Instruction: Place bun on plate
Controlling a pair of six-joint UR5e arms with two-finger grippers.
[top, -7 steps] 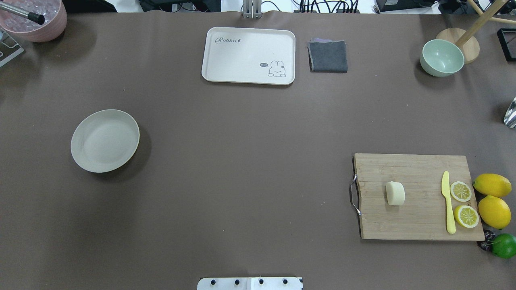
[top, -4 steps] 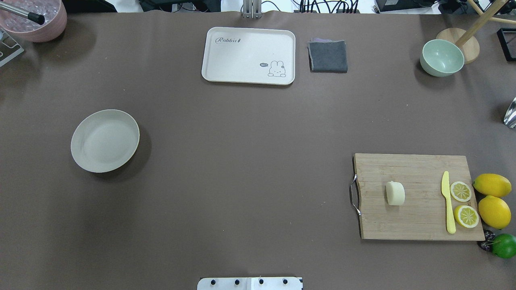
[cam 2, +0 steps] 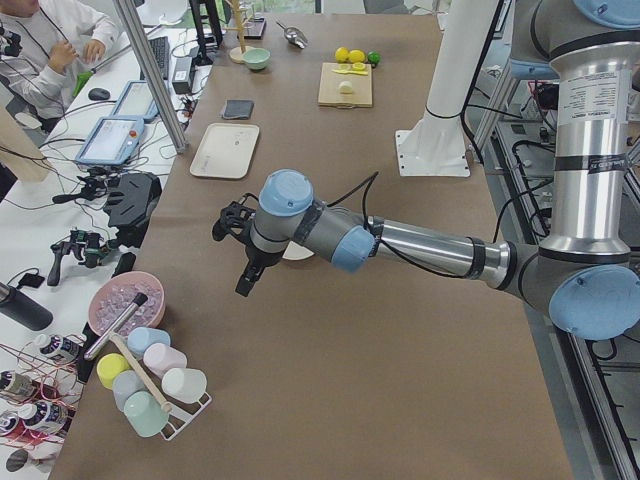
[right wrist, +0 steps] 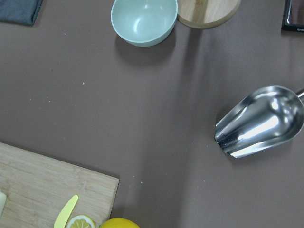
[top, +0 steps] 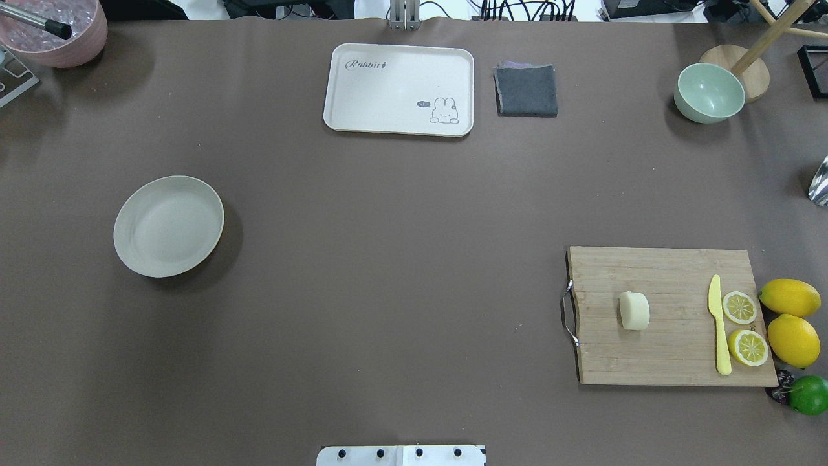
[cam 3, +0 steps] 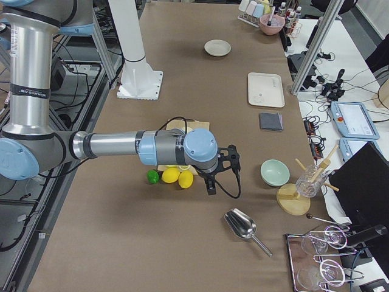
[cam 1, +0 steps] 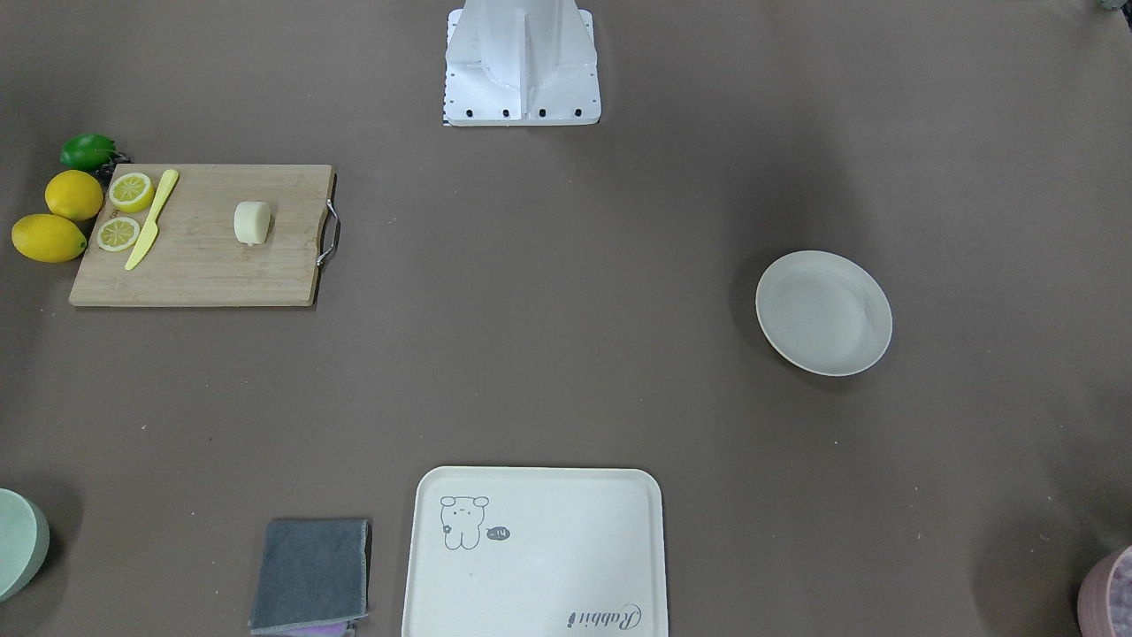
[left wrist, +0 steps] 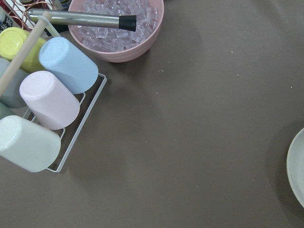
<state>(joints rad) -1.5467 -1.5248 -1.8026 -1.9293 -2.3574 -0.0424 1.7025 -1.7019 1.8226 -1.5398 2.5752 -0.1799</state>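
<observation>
The bun (top: 634, 310) (cam 1: 251, 222), a pale cream chunk, lies on the wooden cutting board (top: 673, 272) at the table's right. Far away on the left, the round off-white plate (top: 168, 226) (cam 1: 823, 312) sits with nothing on it. Its rim also shows at the right edge of the left wrist view (left wrist: 297, 166). Neither gripper shows in the overhead or front view. My left gripper (cam 2: 243, 283) hangs over the table near the plate, and my right gripper (cam 3: 211, 187) hangs beyond the lemons. Both are open.
On the board lie a yellow knife (top: 718, 327) and two lemon halves (top: 739, 307). Whole lemons (top: 790, 298) and a lime (top: 808, 395) sit beside it. A rabbit tray (top: 399, 89), grey cloth (top: 526, 90), green bowl (top: 709, 92), metal scoop (right wrist: 261, 121), pink ice bowl (left wrist: 116, 33) and cup rack (left wrist: 42, 104) are around the edges.
</observation>
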